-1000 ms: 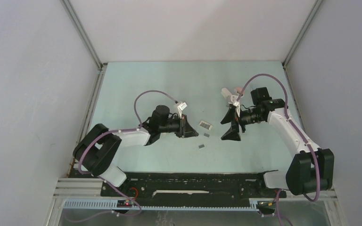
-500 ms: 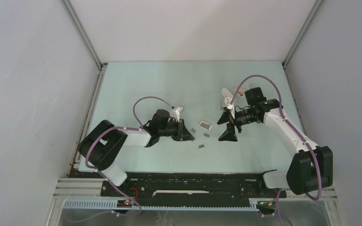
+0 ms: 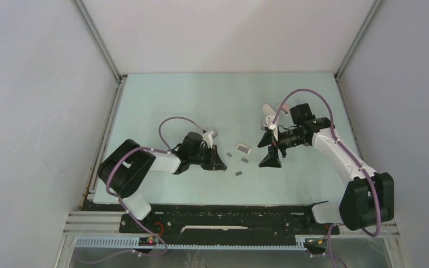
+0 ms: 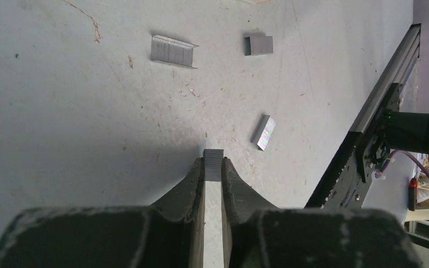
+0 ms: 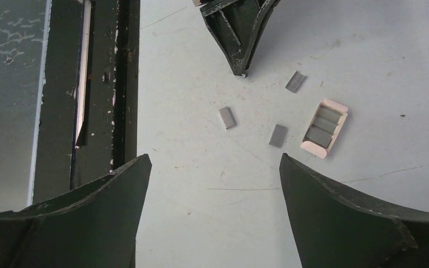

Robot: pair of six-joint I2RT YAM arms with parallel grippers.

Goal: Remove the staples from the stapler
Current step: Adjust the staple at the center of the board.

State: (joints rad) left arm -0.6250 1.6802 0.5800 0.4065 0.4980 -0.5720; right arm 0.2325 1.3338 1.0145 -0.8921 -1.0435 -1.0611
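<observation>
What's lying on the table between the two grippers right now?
Three loose staple strips and a small open white box lie there, clearest in the right wrist view.

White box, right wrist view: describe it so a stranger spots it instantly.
On the pale green table, look between the left hand and the right hand. Among loose grey staple strips lies one open white box, the only white-rimmed item, grey strips packed inside.

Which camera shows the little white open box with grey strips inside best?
Right wrist: the white box lies close, its grey strips plain. Top view shows it tiny; left wrist shows none clearly.
</observation>
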